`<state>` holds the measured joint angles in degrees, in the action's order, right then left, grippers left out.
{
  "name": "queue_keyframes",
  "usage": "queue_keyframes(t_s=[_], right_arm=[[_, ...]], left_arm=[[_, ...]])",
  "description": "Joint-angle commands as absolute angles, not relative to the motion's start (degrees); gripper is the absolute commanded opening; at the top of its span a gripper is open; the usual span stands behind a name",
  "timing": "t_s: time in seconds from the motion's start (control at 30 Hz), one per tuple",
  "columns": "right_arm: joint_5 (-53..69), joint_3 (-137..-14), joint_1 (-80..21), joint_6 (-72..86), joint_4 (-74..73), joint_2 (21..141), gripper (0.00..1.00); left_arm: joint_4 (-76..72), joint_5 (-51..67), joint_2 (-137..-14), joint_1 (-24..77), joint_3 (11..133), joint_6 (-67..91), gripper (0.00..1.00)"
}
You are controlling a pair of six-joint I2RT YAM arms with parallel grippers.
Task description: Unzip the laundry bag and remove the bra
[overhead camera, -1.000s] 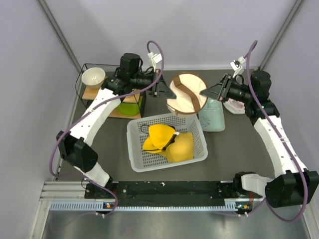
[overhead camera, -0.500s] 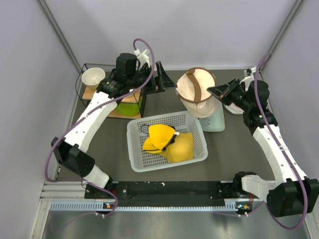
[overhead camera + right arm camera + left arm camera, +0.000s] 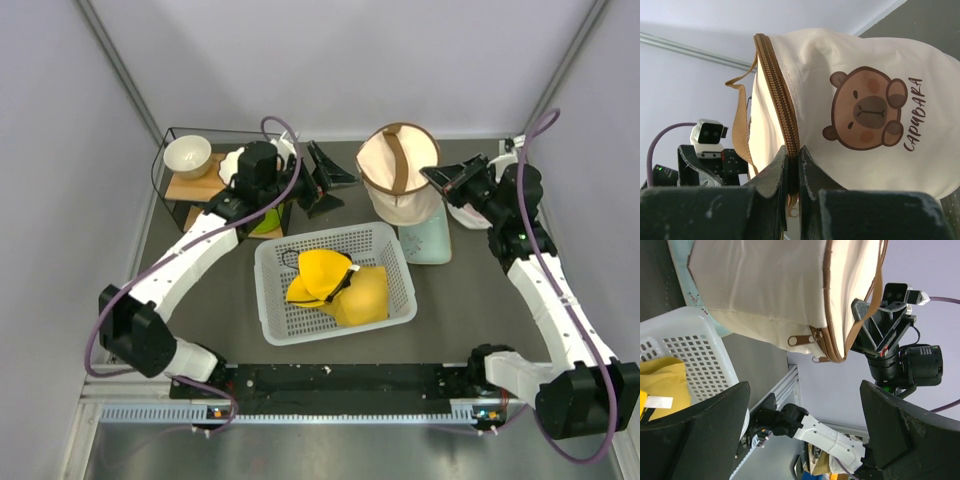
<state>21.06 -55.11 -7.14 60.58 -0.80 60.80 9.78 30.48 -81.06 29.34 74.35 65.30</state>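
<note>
Top view: laundry bag [image 3: 398, 185] at one o'clock, right gripper [image 3: 437, 178] at its three o'clock, left gripper [image 3: 325, 180] gaping empty at nine. Left wrist: zipper pulls [image 3: 795, 340] dangle, likely the best hold. Right wrist: jaws pinched on zipper seam [image 3: 780, 95]; fabric looks soft, light, floppy; bra unseen.

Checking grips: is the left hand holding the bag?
No: the left hand is open, apart from the bag, which the right hand pinches.

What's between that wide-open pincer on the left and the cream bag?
Nothing stands there. In the top view only a narrow strip of bare dark table separates the left pincer from the laundry bag; they are not touching.
</note>
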Motion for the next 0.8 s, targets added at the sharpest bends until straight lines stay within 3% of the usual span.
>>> queue_keyframes(t_s=[0.0,0.37,0.5,0.6,0.63,0.67,0.73,0.77], right_arm=[[21.71,-54.76,-7.56,61.52,4.48,59.59,0.00],[23.55,-54.14,-7.56,60.56,3.60,59.86,0.00],[23.73,-53.88,-7.65,60.12,3.08,59.24,0.00],[23.91,-53.53,-7.65,59.15,2.11,58.28,0.00],[24.17,-53.53,-7.65,57.93,1.50,58.01,0.00],[24.60,-53.61,-7.65,57.05,0.45,57.75,0.00],[24.87,-54.75,-7.65,53.10,-2.88,56.78,0.04],[24.87,-55.45,-7.56,51.35,-4.64,56.43,0.16]], left_arm=[[2.29,31.47,-84.19,31.63,76.20,69.96,0.96],[1.23,29.36,-90.09,33.75,81.56,71.10,0.90],[0.88,28.22,-91.67,33.75,82.09,71.19,0.81],[-1.47,28.74,-92.64,33.58,82.18,70.40,0.51],[-2.71,29.18,-92.81,33.49,81.92,70.49,0.22],[-3.25,29.44,-92.81,33.49,81.91,70.84,0.02],[-2.81,30.06,-93.16,33.49,82.62,70.84,0.00],[-2.12,30.06,-92.99,33.49,82.70,70.67,0.00]])
